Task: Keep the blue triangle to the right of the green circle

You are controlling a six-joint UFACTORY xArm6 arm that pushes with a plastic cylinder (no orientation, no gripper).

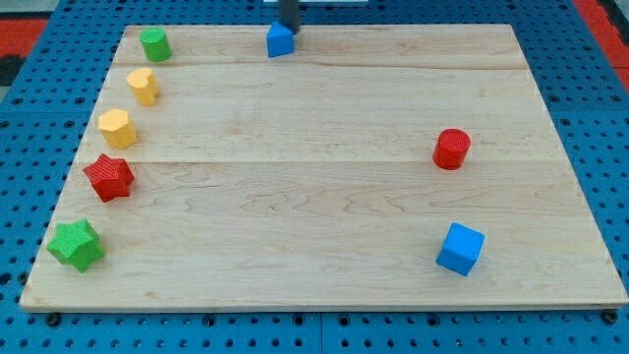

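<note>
The blue triangle sits near the board's top edge, a little left of the middle. The green circle stands at the top left corner, so the blue triangle lies to its right at about the same height. My tip comes down from the view's top and ends right at the blue triangle's upper right side, touching or nearly touching it.
Down the board's left side lie a yellow heart, a yellow hexagon, a red star and a green star. A red cylinder and a blue cube sit at the right. The wooden board rests on a blue pegboard.
</note>
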